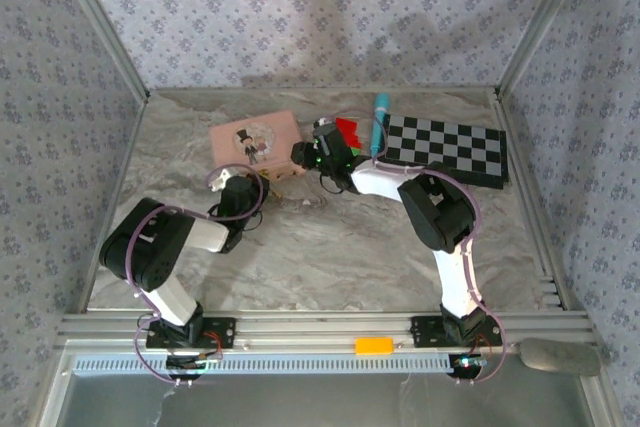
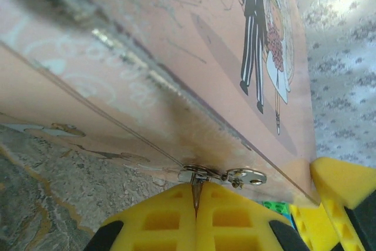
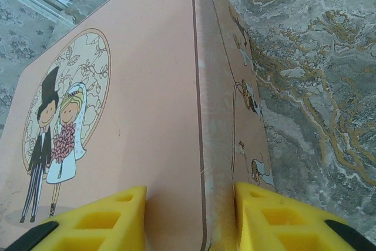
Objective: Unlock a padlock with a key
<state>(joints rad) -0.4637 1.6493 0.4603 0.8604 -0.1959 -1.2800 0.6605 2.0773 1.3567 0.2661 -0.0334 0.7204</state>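
Your left pincer (image 2: 195, 190) is clenched: the two yellow pads are pressed flat together, with no gap between them. From the seam of the pads a thin pale sliver comes out, the key (image 2: 196, 184), so this pincer is grasping it. Directly ahead of the tips, where the point of the key seems to touch, you see small silvery metal parts at the lower front edge of the pink box (image 3: 135, 86). I take them for the padlock (image 2: 197, 174) with its shackle, which runs off to the right of the tips. The brass body I cannot make out clearly. The marble table (image 2: 53, 192) lies below and to the left of the pincer. To its right, near, one yellow finger (image 2: 341, 183) of the other arm shows, with a small green block (image 2: 275, 207) between.

Your right pincer (image 3: 189, 195) has its jaws apart, astride the short right-hand edge of the box. The left finger lies over the lid with the bride and groom drawing, and the right finger is beside the side wall. Whether the pads press on the box or only stand around it, I cannot tell. In the top view a checkered board (image 1: 445, 147) lies to the right of this pincer. A red block (image 1: 347, 127) and a teal pen (image 1: 380, 115) are just behind it.
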